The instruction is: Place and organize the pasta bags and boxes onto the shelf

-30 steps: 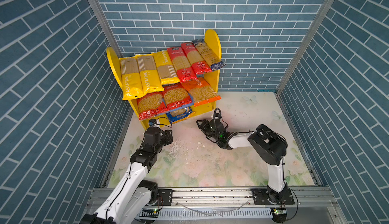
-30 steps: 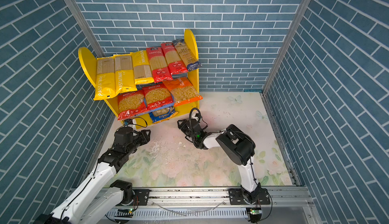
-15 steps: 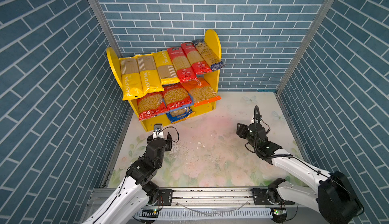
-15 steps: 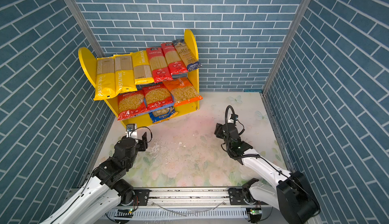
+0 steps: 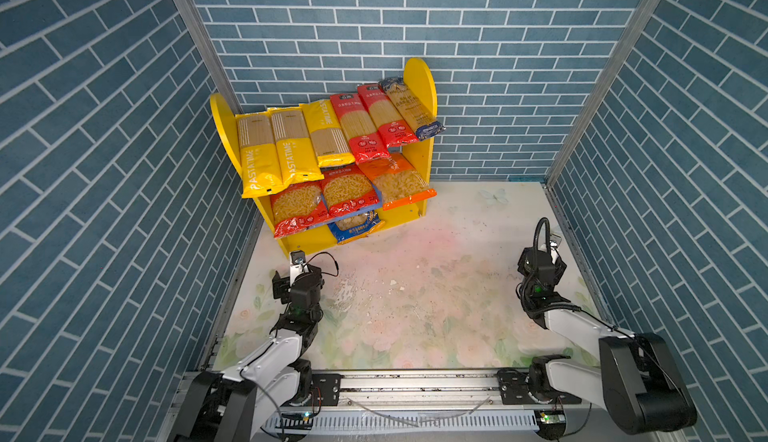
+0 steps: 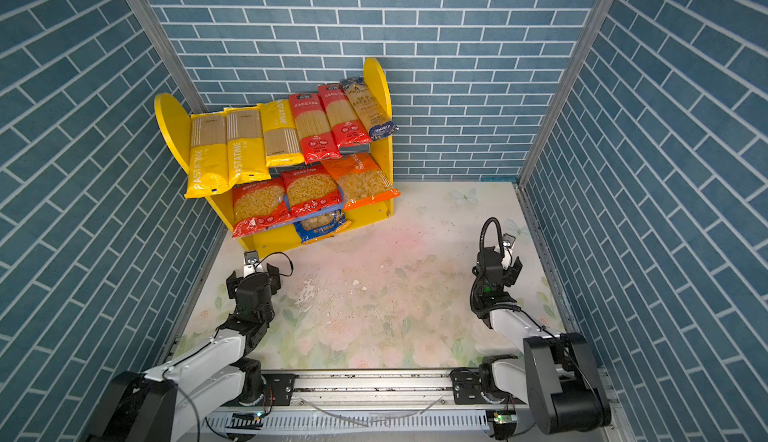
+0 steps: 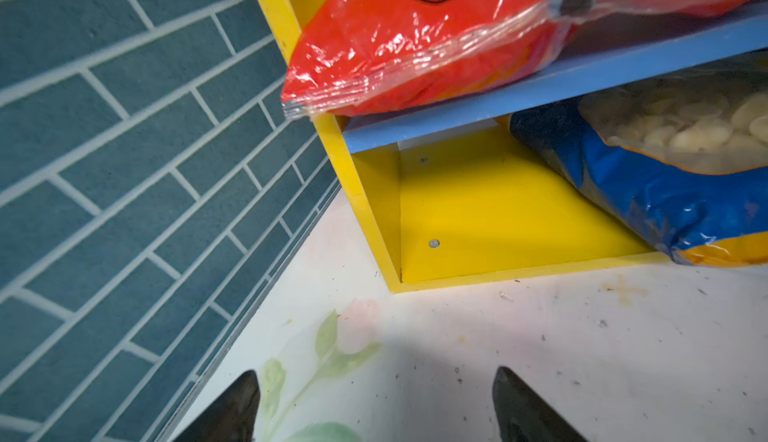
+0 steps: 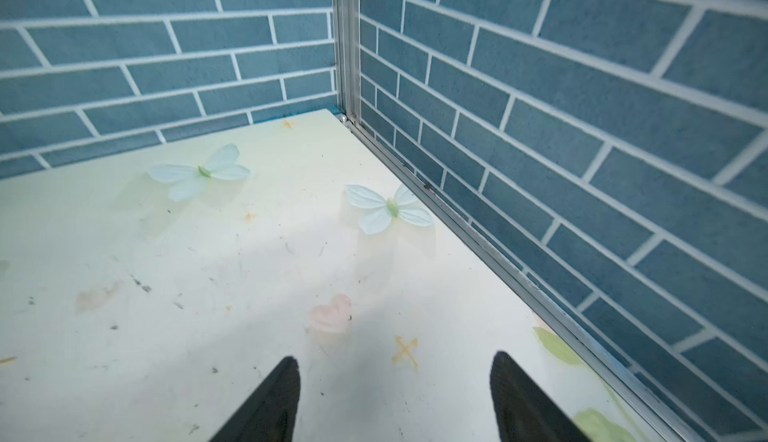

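The shelf stands at the back left, against the wall. Yellow, red and dark-blue spaghetti packs lie across its upper tier. Red and orange bags rest on the blue lower board. A blue bag sits under that board. My left gripper is open and empty, just in front of the shelf's left foot. Over the table's right edge, my right gripper is open and empty.
Blue brick walls close in the floral table on three sides. An aluminium rail runs along the right wall, close to my right gripper. Small pasta crumbs lie mid-table. A red bag overhangs the lower board.
Both arms have drawn back from the shelf. The right arm has swung from the table's middle to its right edge. Both grippers have opened wider.
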Robot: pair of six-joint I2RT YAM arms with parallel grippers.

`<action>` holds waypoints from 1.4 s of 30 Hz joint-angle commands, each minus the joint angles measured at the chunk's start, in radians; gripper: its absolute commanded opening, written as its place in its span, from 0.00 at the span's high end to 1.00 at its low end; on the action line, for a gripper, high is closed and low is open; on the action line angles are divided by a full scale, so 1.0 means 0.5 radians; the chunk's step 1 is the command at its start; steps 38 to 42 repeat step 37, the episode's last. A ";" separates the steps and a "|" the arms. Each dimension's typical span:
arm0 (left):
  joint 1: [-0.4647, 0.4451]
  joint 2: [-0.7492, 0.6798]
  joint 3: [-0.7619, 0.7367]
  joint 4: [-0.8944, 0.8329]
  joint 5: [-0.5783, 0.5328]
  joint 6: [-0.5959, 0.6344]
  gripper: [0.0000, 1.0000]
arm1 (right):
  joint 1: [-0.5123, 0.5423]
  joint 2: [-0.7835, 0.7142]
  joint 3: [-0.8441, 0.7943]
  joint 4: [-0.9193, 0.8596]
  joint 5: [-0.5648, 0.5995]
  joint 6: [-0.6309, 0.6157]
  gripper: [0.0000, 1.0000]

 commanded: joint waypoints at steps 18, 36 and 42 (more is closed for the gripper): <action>0.374 0.937 0.210 1.007 0.745 -0.060 0.00 | -0.421 0.581 0.053 0.589 -1.009 -0.189 0.20; 0.169 0.974 0.349 0.827 0.709 0.203 0.00 | -0.415 0.583 -0.010 0.726 -0.906 -0.165 0.01; 0.178 0.979 0.349 0.839 0.729 0.200 0.00 | -0.416 0.585 -0.009 0.726 -0.906 -0.165 0.01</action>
